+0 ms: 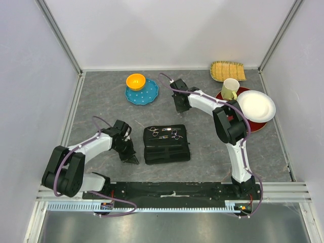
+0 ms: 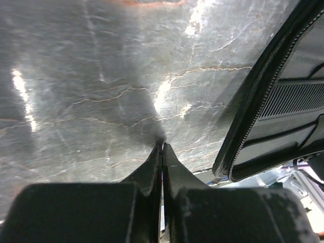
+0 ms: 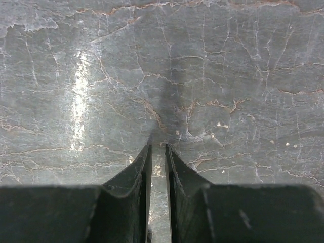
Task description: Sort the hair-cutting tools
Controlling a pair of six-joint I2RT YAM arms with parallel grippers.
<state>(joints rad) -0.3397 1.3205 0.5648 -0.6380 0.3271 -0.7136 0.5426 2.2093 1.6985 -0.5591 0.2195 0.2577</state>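
**Tools all at the case, both grippers empty**

- Open black case (image 1: 167, 156) at table centre, between the two arms.
- Far half of the case: left scissors (image 1: 154, 132) and right scissors (image 1: 175, 135), side by side, rings visible.
- Near half: the left wrist view shows a toothed black strip, likely a comb (image 2: 298, 98). I cannot make out the second comb.
- Left gripper (image 1: 130, 158): fingers pressed together, nothing between them. It sits just left of the case's near-left corner, low over the table (image 1: 101, 101).
- Right gripper (image 1: 178, 107): narrow slit between the fingers, nothing in it. It is over bare table beyond the case.
- Judgement: no tool lies loose on the table. Scissors are grouped in one half and combs apparently in the other, so sorting looks finished or nearly so. Comb count unconfirmed.
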